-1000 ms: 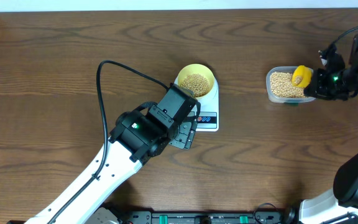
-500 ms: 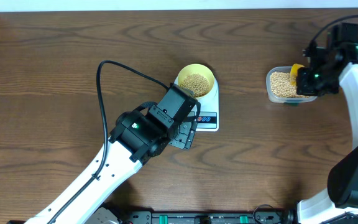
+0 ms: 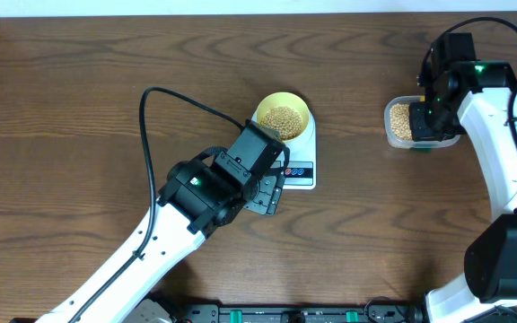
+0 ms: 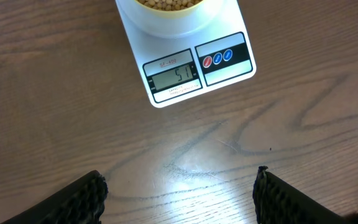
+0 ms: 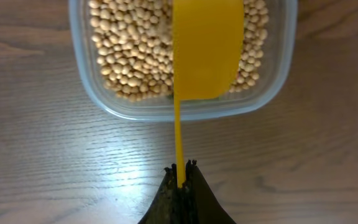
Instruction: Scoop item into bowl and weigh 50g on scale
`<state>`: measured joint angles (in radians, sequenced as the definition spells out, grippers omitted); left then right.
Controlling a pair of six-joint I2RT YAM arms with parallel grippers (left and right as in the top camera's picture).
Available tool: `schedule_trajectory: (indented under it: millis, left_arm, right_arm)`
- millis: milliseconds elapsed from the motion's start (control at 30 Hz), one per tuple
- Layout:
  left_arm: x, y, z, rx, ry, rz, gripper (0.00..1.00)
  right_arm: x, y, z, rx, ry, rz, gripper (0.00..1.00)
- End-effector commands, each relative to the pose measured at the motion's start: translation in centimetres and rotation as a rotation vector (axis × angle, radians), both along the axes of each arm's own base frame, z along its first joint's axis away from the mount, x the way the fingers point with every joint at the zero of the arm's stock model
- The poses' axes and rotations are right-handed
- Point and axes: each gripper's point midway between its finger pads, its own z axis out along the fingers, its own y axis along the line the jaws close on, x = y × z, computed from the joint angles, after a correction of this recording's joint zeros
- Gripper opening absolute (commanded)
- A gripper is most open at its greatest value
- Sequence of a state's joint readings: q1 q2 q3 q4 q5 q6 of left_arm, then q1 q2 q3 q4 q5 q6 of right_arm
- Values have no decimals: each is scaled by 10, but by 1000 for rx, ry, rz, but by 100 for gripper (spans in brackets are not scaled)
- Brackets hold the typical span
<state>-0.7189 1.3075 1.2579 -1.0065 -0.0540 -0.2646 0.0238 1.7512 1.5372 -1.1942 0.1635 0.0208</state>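
Note:
The pale yellow-green bowl (image 3: 283,115) holds a heap of beige beans (image 3: 282,119) and stands on the white scale (image 3: 307,152). In the left wrist view the scale (image 4: 135,43) has a lit display; the bowl (image 4: 166,18) is cut off at the top edge. My left gripper (image 4: 180,186) hangs open above bare wood just in front of the scale. My right gripper (image 5: 180,171) is shut on the thin handle of a yellow scoop (image 5: 207,50), whose cup hangs over the clear tub (image 5: 92,93) full of beans (image 5: 129,50). No beans show in the scoop.
The tub (image 3: 393,135) sits at the right of the brown wooden table, with my right arm (image 3: 474,99) over its right half. A black cable (image 3: 178,97) loops from my left arm toward the bowl. The table's far edge runs along the top.
My right arm has swung a little left, coming over the tub, and the scoop that showed beans before is now hidden beneath it. The left arm has not moved.

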Motion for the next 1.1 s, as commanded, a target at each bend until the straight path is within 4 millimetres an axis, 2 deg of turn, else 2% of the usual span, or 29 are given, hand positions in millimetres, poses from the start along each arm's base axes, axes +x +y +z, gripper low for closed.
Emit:
schedule_trajectory:
  millis: [0,333,500,667,833,967,1067]
  left_arm:
    - [3,-2,6,-6,-11,-5,78]
    - [3,-2,6,-6,-11,-5,78]
    - [3,-2,6,-6,-11,-5,78]
    - [3,-2,6,-6,-11,-5,78]
    - [3,-2,6,-6,-11,-5,78]
    - [3,-2,6,-6,-11,-5,78]
    - [3,-2,6,-6,-11,-5,78]
  right_arm:
    - [2,-12,17,-64,-52,-63,1]
    - [-1,-12,17,-72,-39,-58,1]
    - [0,21,13,56,-20,87,1]
    - [-2,45,20,73,-32,224,1]
    - [5,78,52,83,-148,350,1]
    - [3,126,76,262,-211,495,1]
    - [-1,159,86,393,-236,565,1]
